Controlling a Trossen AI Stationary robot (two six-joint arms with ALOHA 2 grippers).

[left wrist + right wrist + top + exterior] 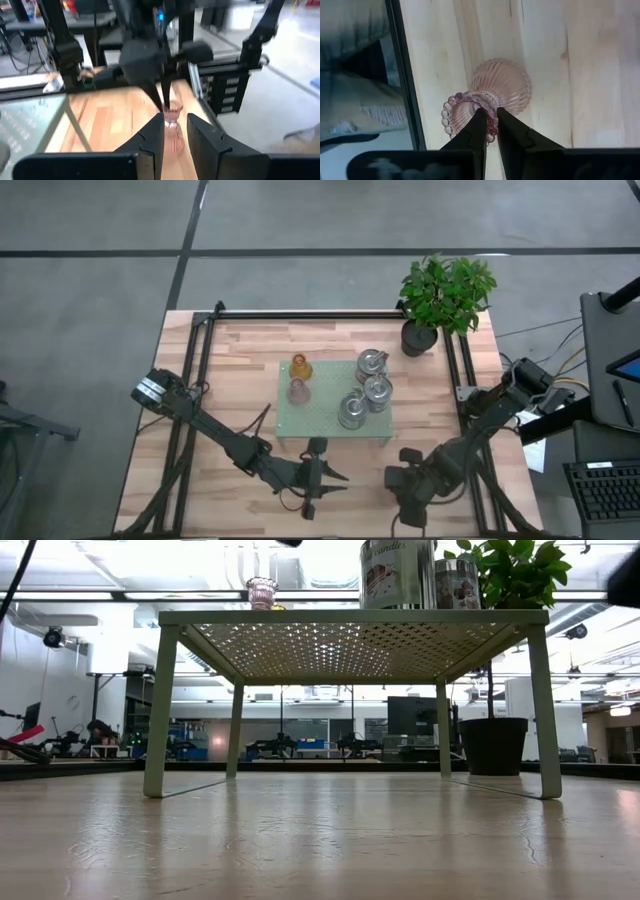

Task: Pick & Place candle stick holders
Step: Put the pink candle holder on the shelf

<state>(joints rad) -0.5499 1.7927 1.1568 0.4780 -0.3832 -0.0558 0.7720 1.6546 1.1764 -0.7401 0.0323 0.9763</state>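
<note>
A green tray (322,423) on legs stands mid-table. On it are an amber holder (300,366), a pale pink holder (298,390) and three silvery holders (372,363) (378,391) (352,411). A second pale pink holder (497,85) is over the bare wood near the table's front edge, right of the tray. My right gripper (491,114) is shut on it from above, and hides it in the high view (405,480). My left gripper (175,125) is open and empty. It is level near the front edge (335,475) and points toward that holder (172,130) from a distance. My right gripper pinches the pink holder's beaded top rim (492,120) between its two fingers, at the side of the rim nearest the wrist. The fingers (161,97) point down. The holder stays upright below them. I cannot tell whether its ribbed foot (507,80) rests on the wood.
A potted green plant (445,295) stands at the table's far right corner. In the low view the tray (350,640) stands raised on thin legs, with holders on top (262,592). Bare wood lies in front of the tray, between the two grippers.
</note>
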